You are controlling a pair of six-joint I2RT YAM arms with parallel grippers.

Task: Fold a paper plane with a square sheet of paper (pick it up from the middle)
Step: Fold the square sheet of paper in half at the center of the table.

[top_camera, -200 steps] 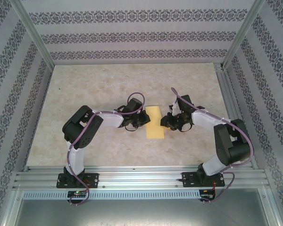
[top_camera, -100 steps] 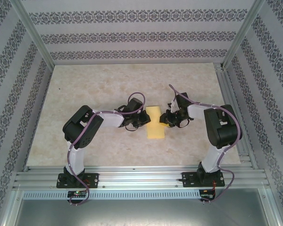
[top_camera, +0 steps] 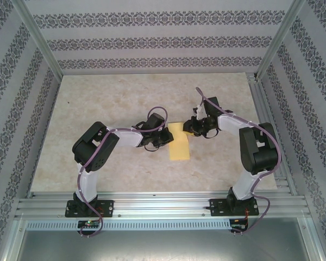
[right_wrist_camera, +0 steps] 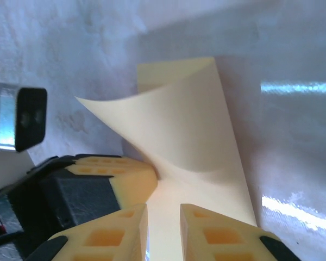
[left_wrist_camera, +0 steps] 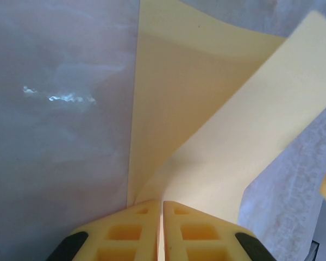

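Note:
The pale-yellow sheet of paper (top_camera: 179, 148) lies mid-table as a narrow folded rectangle. My left gripper (top_camera: 165, 139) sits at its left edge. In the left wrist view the left gripper (left_wrist_camera: 163, 204) is shut on the paper (left_wrist_camera: 206, 119), and one layer curls up off the table to the right. My right gripper (top_camera: 189, 128) is at the paper's far right corner. In the right wrist view the right gripper (right_wrist_camera: 163, 211) has its jaws a little apart over the curling paper (right_wrist_camera: 185, 136), nothing pinched. A left-gripper finger (right_wrist_camera: 131, 178) presses the fold just ahead.
The beige marbled table (top_camera: 98, 98) is bare around the paper. Aluminium frame rails (top_camera: 263, 119) run along the right and near edges, with patterned walls (top_camera: 152, 38) behind. Both arms angle inward, their elbows out to the sides.
The right arm swung in and its gripper moved toward the far end of the paper, close to its right corner. The left gripper held its place on the paper.

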